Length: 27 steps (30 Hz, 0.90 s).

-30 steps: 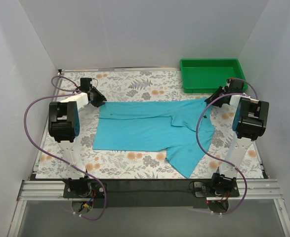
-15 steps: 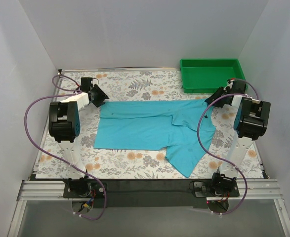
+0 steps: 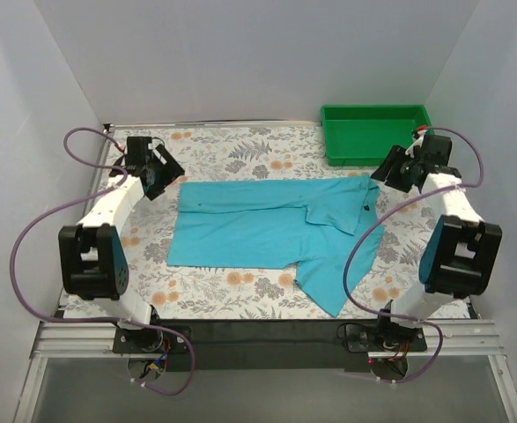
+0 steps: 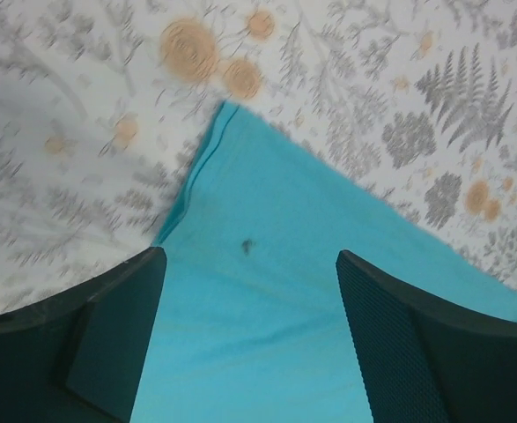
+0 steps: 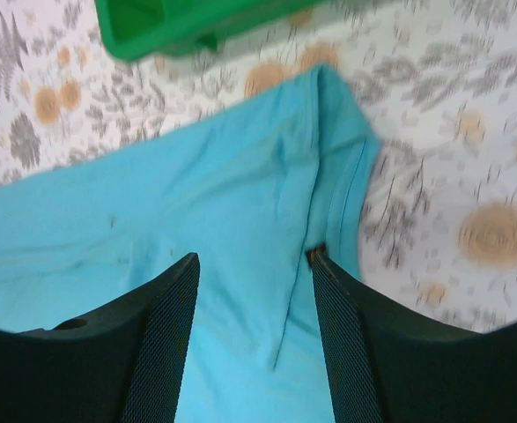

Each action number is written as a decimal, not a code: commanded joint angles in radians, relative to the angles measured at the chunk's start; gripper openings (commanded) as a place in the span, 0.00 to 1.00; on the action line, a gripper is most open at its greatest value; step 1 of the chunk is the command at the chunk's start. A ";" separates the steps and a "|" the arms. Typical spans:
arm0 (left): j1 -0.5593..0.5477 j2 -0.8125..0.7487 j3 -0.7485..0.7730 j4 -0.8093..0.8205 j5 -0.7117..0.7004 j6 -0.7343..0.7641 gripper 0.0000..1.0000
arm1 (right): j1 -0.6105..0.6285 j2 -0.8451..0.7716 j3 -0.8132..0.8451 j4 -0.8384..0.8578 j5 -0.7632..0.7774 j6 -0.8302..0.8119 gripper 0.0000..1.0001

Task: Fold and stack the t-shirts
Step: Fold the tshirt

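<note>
Hanging just beside the far-left corner of the plain turquoise-blue cloth shirt, the left tool has its dark fingers spread wide with nothing pinched. In its wrist view the left tool frames that pointed corner of the shirt, which carries one small dark speck; the floral pattern around it is blurred.

The shirt lies flat across the middle of the flower-printed tabletop. Its far edge runs straight, and a doubled flap lies over its right half. One lobe reaches towards the near-right edge. Collar and buttons cannot be made out.

A purple cable crosses in front of the shirt's right edge. At the far-right corner of the cloth the right tool is parted too, gripping nothing. Its wrist view shows the right tool over a folded, seamed corner of the shirt. The green plastic tray, in the far-right corner of the tabletop, is cut off at the top of that view.
</note>
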 commanded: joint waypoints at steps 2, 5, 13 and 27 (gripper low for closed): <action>-0.011 -0.194 -0.149 -0.235 -0.155 -0.010 0.75 | 0.057 -0.168 -0.138 -0.253 0.186 -0.050 0.52; -0.011 -0.314 -0.259 -0.307 -0.172 -0.052 0.75 | 0.063 -0.283 -0.256 -0.304 0.246 -0.050 0.52; -0.012 -0.420 -0.441 -0.366 -0.161 -0.136 0.68 | 0.065 -0.448 -0.447 -0.378 0.244 -0.062 0.52; -0.061 -0.302 -0.534 -0.280 -0.124 -0.154 0.57 | 0.071 -0.446 -0.510 -0.387 0.240 -0.087 0.52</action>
